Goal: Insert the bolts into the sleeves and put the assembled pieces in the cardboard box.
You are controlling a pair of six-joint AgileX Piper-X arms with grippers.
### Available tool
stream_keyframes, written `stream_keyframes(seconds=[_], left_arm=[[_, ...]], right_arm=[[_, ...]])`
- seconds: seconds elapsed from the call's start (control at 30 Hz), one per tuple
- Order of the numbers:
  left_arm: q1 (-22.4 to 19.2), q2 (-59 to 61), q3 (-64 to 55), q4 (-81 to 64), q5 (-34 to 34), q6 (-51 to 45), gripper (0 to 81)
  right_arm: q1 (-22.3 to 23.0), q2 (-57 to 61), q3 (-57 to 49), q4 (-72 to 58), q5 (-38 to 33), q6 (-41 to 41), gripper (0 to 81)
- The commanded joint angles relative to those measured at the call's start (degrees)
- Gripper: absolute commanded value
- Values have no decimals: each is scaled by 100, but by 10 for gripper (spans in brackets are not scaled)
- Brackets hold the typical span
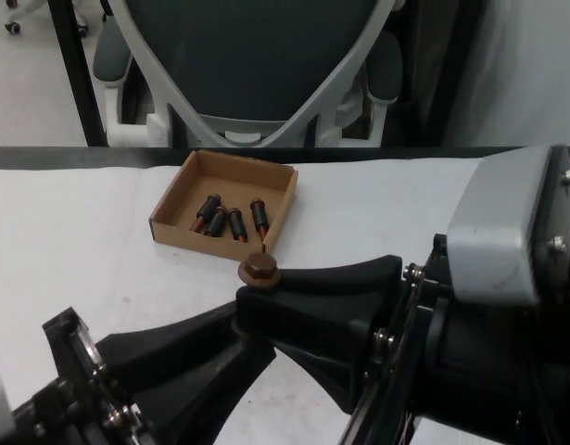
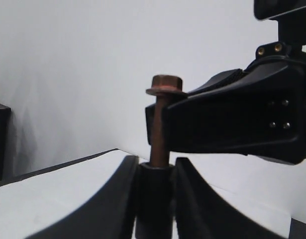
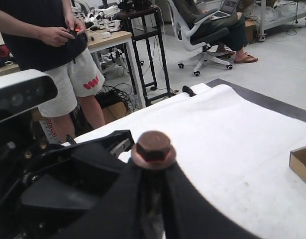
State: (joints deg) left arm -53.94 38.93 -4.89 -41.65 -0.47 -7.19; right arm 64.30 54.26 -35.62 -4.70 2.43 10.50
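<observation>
1. The step in hand appears to be the insertion. The copper-coloured hex-head steel bolt [image 2: 159, 132] stands upright with its lower end in the mouth of the black cylindrical sleeve [image 2: 153, 199]. Much of its shank is bare above the sleeve.
2. The left gripper [image 2: 153, 167] is clenched around the sleeve, one black finger on each side, and holds it upright above the white cloth-covered bench [image 1: 71, 232].
3. The right gripper [image 3: 152, 173] is clamped on the bolt's shank just under the head, coming at it from the side.
4. The open brown cardboard box [image 1: 201, 239] sits farther off on the bench. Four assembled bolt-and-sleeve pieces [image 1: 231, 219] lie in it, so the task looks well along.
5. The next move likely calls for pressing the bolt straight down its own axis until the head nears the sleeve. The right fingers sit between head and sleeve, so they may need to let go or regrip.
6. The piece would then need carrying to the box.
</observation>
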Motion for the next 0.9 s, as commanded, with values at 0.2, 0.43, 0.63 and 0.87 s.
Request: stream_keyframes(seconds=[0.2, 0.43, 0.63, 0.87], left_arm=[[1006, -43, -679, 871, 47, -168, 8], [2034, -12, -997, 1443, 839, -183, 8], [2741, 575, -1543, 2482, 1133, -183, 8], [3042, 2265, -2627, 3176, 1382, -172, 8]], right_arm=[[15, -195, 11, 424, -818, -22, 276], [15, -751, 11, 960, -786, -2, 405], [15, -1246, 11, 1943, -786, 444, 177], [15, -1358, 11, 3144, -798, 650, 2]])
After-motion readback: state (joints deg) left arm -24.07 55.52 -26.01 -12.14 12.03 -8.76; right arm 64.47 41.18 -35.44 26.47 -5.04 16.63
